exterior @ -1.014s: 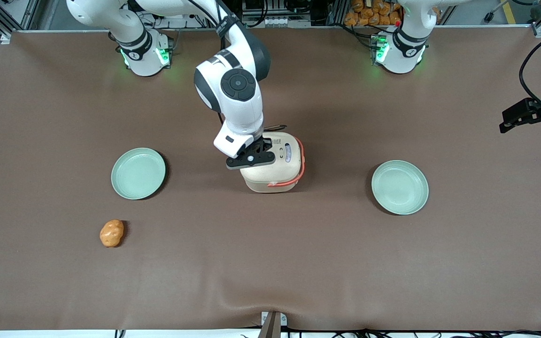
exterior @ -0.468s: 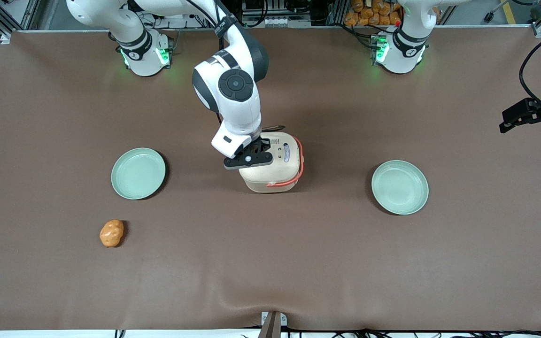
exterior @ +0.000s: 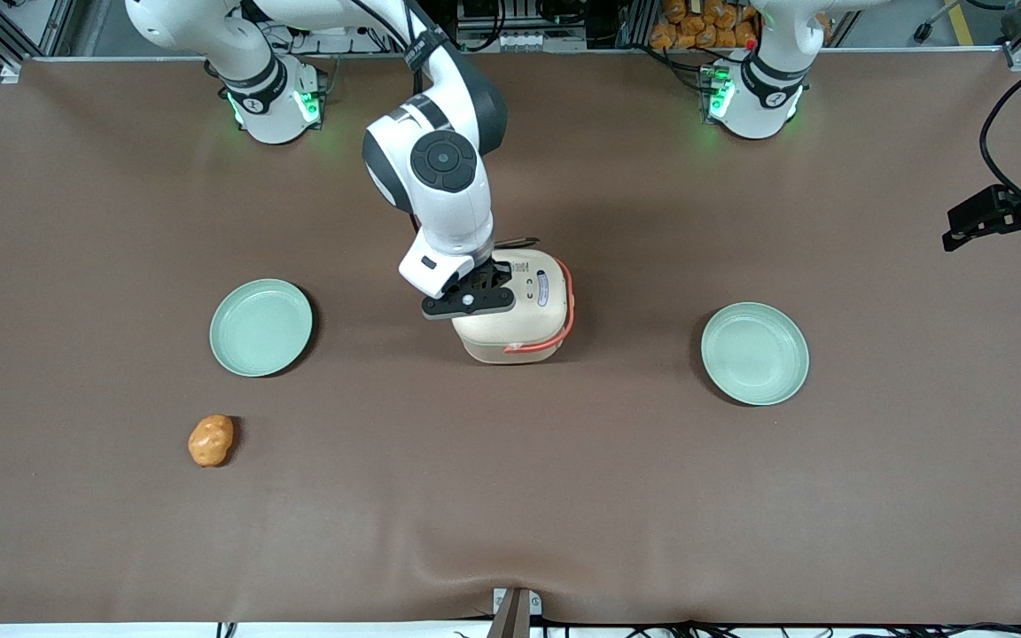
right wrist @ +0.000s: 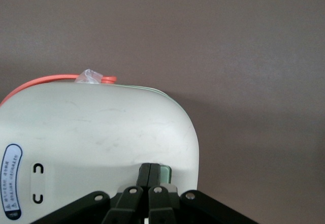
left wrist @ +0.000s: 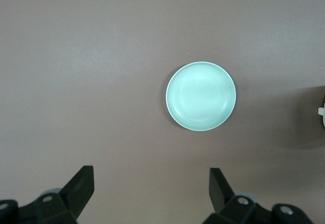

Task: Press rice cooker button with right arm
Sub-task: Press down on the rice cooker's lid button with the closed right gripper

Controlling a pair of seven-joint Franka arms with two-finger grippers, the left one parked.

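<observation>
1. Here, the jaws of the right arm's gripper are closed together, holding nothing, their tips on the pale green button at the lid's edge.
2. The button sits on top of the rice cooker, at its edge toward the working arm's end.
3. On the cream lid, a blue-and-white oval label lies beside two small dark marks.
4. The salmon-orange handle curves around the cooker's side toward the parked arm's end.
5. The cooker stands mid-tabletop between two pale green plates.
6. An orange potato-like lump lies nearer the front camera than the working arm's plate.
</observation>
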